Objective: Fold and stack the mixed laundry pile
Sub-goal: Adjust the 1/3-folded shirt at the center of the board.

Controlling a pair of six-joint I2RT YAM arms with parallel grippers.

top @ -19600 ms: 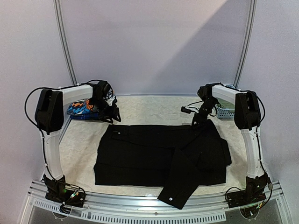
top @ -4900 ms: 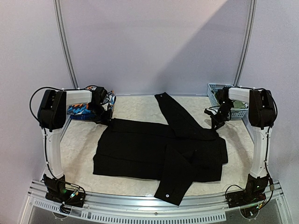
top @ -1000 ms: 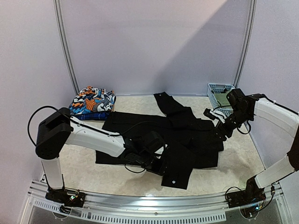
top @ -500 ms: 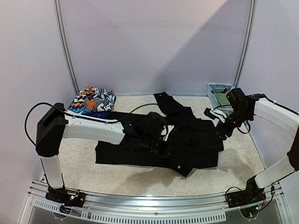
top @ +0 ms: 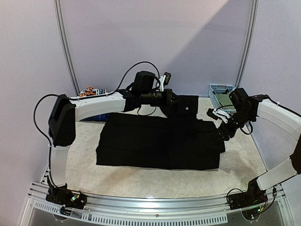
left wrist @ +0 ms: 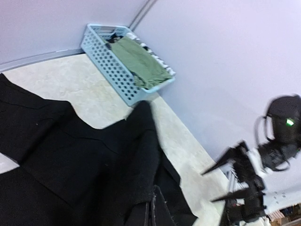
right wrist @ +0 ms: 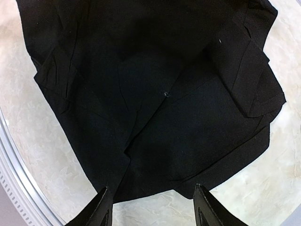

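Light-blue basket on marbled table

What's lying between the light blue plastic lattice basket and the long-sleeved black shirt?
Only bare beige marbled tabletop separates the light-blue plastic lattice basket from the long-sleeved black shirt; the left wrist view shows it.

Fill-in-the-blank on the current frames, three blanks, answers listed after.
1. The left claw holds up one sleeve of the ____ shirt.
2. The right claw hovers over it, ____.
3. The olive-green garment lies in the light-blue ____.
Answers: black; open; basket.
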